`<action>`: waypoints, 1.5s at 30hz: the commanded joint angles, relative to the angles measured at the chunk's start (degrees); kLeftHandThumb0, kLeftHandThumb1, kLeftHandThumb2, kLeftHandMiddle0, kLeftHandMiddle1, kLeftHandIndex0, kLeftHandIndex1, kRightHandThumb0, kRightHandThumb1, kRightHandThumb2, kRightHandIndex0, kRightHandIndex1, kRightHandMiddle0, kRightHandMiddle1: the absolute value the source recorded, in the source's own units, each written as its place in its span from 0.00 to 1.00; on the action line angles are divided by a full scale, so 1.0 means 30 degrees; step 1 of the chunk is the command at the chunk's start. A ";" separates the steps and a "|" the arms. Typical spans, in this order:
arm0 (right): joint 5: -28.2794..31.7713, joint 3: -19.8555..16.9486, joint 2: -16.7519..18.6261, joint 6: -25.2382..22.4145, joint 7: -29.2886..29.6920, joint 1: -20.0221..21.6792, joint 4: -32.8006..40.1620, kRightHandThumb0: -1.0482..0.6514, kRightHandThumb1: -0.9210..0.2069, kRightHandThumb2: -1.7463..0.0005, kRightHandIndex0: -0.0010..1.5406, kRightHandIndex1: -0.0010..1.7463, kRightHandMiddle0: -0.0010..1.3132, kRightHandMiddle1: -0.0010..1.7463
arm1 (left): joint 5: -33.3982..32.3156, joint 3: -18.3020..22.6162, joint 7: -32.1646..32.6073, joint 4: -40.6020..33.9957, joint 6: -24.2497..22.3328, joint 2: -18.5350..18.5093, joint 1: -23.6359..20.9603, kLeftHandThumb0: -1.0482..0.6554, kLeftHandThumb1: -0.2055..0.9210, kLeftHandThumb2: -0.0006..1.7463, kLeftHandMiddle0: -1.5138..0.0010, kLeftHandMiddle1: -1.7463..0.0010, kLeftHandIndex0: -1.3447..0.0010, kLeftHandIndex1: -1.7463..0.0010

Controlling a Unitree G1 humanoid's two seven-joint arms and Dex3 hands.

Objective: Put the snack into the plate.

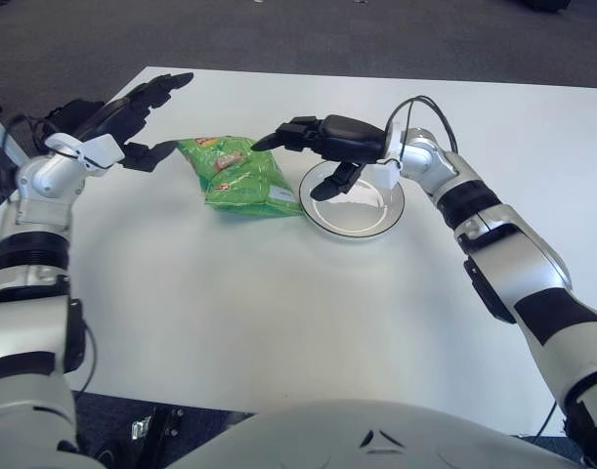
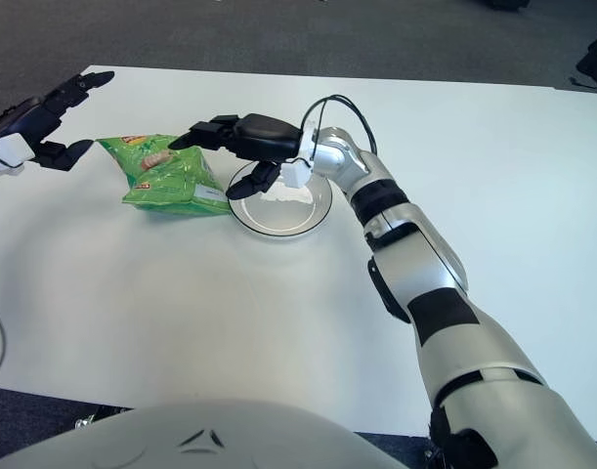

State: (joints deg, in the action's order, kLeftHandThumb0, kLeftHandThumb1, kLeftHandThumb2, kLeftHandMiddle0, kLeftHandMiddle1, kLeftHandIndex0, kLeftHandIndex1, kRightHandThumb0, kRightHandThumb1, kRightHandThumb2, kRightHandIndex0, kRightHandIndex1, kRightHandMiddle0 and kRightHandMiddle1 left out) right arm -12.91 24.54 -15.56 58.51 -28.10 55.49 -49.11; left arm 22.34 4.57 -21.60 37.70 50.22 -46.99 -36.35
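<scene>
A green snack bag lies flat on the white table, just left of a white plate and touching its left rim. My right hand hovers over the plate's left edge, its black fingers spread and pointing left toward the bag's top right corner, holding nothing. My left hand is raised off to the left of the bag, apart from it, with fingers stretched out and nothing in them. The plate holds nothing.
The table's left edge runs close to my left forearm, with dark carpet beyond. A black object lies on the floor past the far left corner. A cable loops over my right wrist.
</scene>
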 commanded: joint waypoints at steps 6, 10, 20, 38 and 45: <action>0.3910 -0.1760 -0.0801 -0.3500 -0.2483 -0.3300 0.3462 0.39 0.18 0.48 0.11 0.52 0.00 0.62 | 0.1934 -0.1825 0.0664 -0.3014 -0.0446 -0.0339 0.0409 0.00 1.00 0.15 0.96 0.98 1.00 0.91; 0.4054 -0.2724 -0.1454 -0.6515 -0.2361 -0.4610 0.5731 0.43 0.26 0.42 0.13 0.62 0.00 0.73 | 0.2720 -0.2432 0.1789 -0.2418 0.0266 -0.0323 0.0082 0.00 1.00 0.15 0.99 0.99 1.00 0.94; 0.2165 -0.4993 -0.2523 -0.9876 0.0568 -0.3490 0.3538 0.42 0.03 0.67 0.17 0.72 0.13 0.98 | 0.5196 -0.3497 0.5553 -0.1061 0.2244 -0.0407 -0.0765 0.00 1.00 0.14 0.98 0.99 1.00 0.94; 0.1087 -0.7067 -0.3752 -1.3159 0.4534 -0.1445 -0.2036 0.61 0.20 0.52 0.28 0.92 0.10 1.00 | 0.5255 -0.4656 0.6171 -0.1360 0.2782 -0.0491 -0.0847 0.00 1.00 0.17 1.00 1.00 1.00 1.00; 0.3102 -0.9031 -0.4120 -1.6074 0.3770 -0.1205 -0.2239 0.61 0.15 0.58 0.27 0.91 0.08 1.00 | 0.5378 -0.5420 0.6168 -0.0362 0.3280 -0.0224 -0.1395 0.02 0.99 0.19 1.00 1.00 1.00 1.00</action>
State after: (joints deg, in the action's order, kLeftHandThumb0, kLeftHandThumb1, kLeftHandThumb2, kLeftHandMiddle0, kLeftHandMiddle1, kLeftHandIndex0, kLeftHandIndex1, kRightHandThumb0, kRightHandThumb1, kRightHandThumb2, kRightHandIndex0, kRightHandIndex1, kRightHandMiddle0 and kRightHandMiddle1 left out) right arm -5.99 -0.10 -26.87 13.89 -15.89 49.89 -54.96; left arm 38.49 -10.57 -2.68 35.35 59.29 -47.89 -38.52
